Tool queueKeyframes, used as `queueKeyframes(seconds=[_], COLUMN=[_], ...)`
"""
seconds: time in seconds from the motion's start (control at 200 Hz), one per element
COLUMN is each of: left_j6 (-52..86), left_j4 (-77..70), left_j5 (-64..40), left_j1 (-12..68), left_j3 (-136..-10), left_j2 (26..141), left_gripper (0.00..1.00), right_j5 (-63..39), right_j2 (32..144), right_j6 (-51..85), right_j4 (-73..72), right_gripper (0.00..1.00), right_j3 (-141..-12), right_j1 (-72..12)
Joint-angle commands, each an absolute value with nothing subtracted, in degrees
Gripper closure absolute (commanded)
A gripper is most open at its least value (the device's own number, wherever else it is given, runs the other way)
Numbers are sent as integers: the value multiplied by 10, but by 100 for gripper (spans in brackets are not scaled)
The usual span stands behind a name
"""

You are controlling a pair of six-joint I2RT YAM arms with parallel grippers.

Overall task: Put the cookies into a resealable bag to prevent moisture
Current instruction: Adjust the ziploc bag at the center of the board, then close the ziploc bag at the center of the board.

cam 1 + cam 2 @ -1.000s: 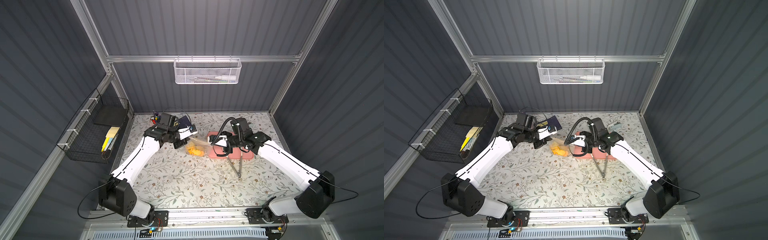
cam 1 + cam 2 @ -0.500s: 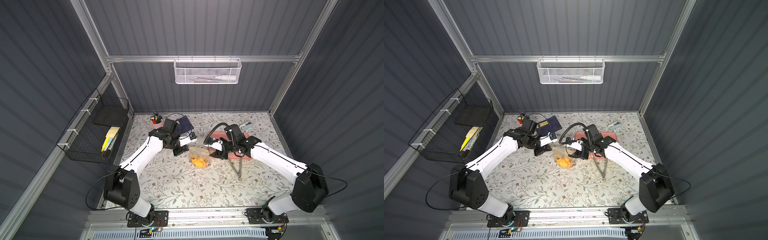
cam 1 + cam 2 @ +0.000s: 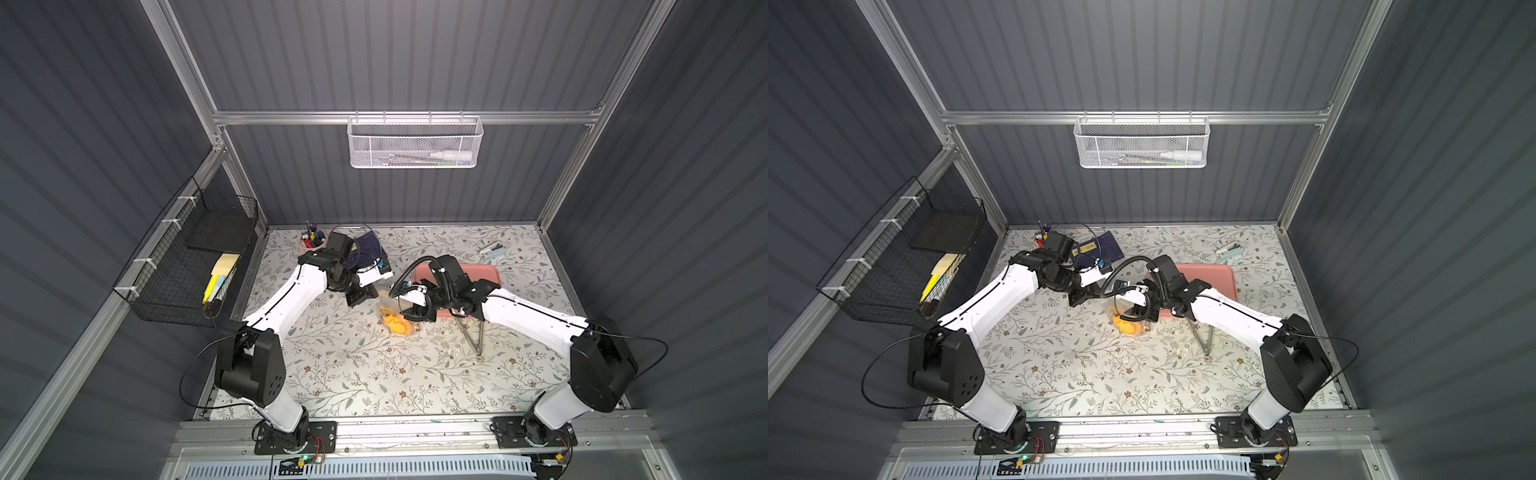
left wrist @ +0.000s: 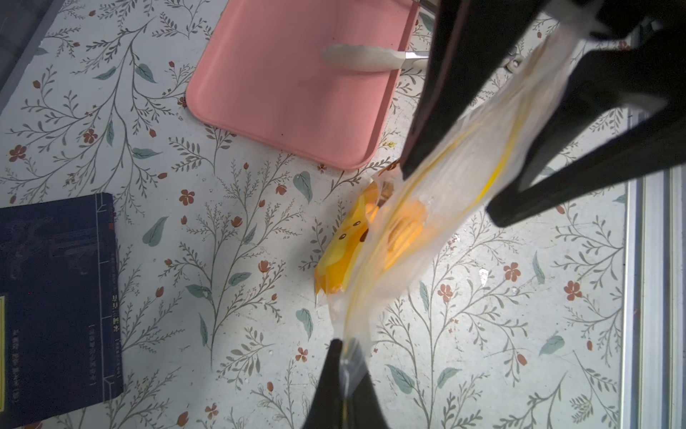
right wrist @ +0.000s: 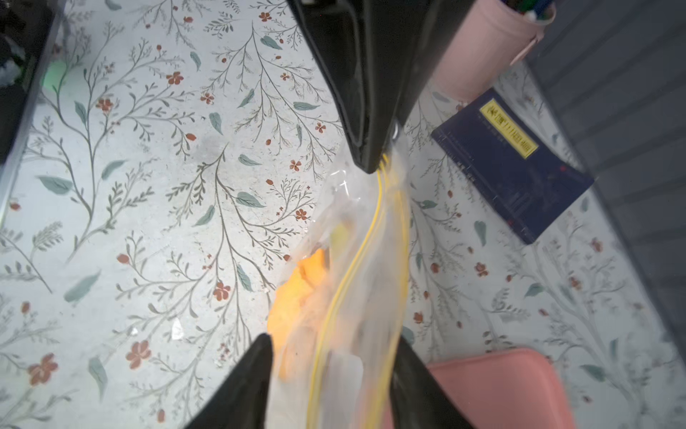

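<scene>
The resealable bag (image 3: 390,312) (image 3: 1124,312), clear with thin yellow seal lines, hangs tilted over the floral table with its bottom resting there. Yellow-orange cookies (image 4: 404,230) (image 5: 297,293) (image 3: 397,329) lie inside at its low end, next to the yellow cartoon patch (image 4: 345,241). My left gripper (image 4: 343,343) (image 5: 375,163) (image 3: 374,295) is shut on one upper corner of the bag (image 4: 445,178). At the other end, my right gripper (image 5: 334,347) (image 4: 451,193) (image 3: 409,313) is open, one finger on each side of the bag's mouth (image 5: 356,260).
A pink tray (image 3: 478,274) (image 4: 282,85) (image 5: 501,386) lies just behind the right gripper, with metal tongs (image 3: 473,336) leaning from it onto the table. A dark blue book (image 3: 368,249) (image 4: 55,297) and a pink pen cup (image 3: 311,241) sit at the back left. A small grey object (image 3: 492,250) is back right.
The right gripper has opened and let go of the other end of the bag's mouth. Both arms and the bag have shifted toward the table's front. The left gripper keeps its grip.
</scene>
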State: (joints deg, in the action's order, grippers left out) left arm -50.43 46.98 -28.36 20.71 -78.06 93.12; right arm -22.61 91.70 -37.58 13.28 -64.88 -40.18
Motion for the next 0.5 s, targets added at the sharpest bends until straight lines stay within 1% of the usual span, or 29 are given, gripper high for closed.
queueKeyframes(seconds=[0.0,0.01,0.075,0.14,0.17,0.195,0.215,0.235,0.255,0.285,0.395,0.495], left_j6=[-519,-518,-508,-489,-477,-464,-453,-445,-436,-425,-378,-340], left_j4=[494,493,474,432,405,381,358,336,313,279,169,103], left_j5=[-306,-305,-305,-305,-309,-309,-311,-314,-318,-325,-351,-362], left_j1=[202,202,200,194,190,187,186,185,185,185,185,185], left_j3=[-790,-788,-770,-739,-720,-703,-687,-672,-655,-632,-566,-546], left_j2=[939,938,927,908,896,884,875,865,856,842,817,822], left_gripper=[97,97,95,88,81,70,61,55,50,47,42,41], right_j5=[-212,-211,-219,-237,-246,-252,-258,-262,-267,-270,-296,-316], right_j2=[924,924,922,923,925,927,929,930,931,933,934,933], right_j6=[-364,-364,-360,-352,-347,-342,-339,-335,-332,-325,-293,-287], right_j4=[119,119,121,134,142,148,154,159,163,166,160,166], right_gripper=[68,71,83,94,98,100,100,100,100,100,100,100], right_j3=[-678,-678,-683,-693,-698,-702,-705,-707,-709,-710,-708,-707], right_j1=[-404,-403,-403,-400,-399,-397,-396,-396,-395,-393,-386,-382])
